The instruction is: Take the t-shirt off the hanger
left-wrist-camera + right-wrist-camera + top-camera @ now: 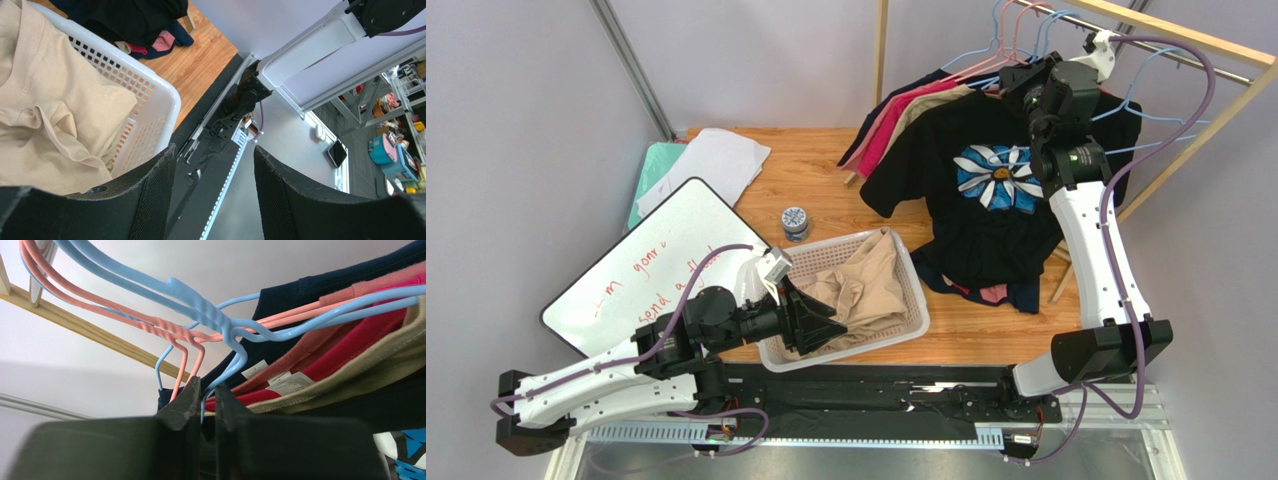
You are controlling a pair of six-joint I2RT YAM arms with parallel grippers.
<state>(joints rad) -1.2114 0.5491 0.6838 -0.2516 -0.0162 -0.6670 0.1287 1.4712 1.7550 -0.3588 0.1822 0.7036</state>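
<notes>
A: Top view: the right gripper (1026, 78) is up at the wooden rail (1186, 38), among the hooks. The black t-shirt (931, 170) hangs frontmost on the rack, over the tabletop (826, 160). Risk?

B: It's a crowded rack. Tug the wrong hook and the neighbouring shirts (904, 108) likely slide off too.

A: Left wrist view: the left gripper (214, 149) is released, fingers (152, 195) wide apart with nothing between them. The white basket (150, 95) is just beside, beige shirt (50, 110) inside.

B: It's well apart from the rack. If the shirt drops, nothing catches it, and it may miss the basket.

A: Right wrist view: the fingers are nearly together about the blue hanger (210, 315) wire. Pinched or not, I cannot tell. The pink wires (182, 335) run close alongside.

B: The thin wire could slip out, or a pink one could snag with it. The collar may also catch on the hanger.
</notes>
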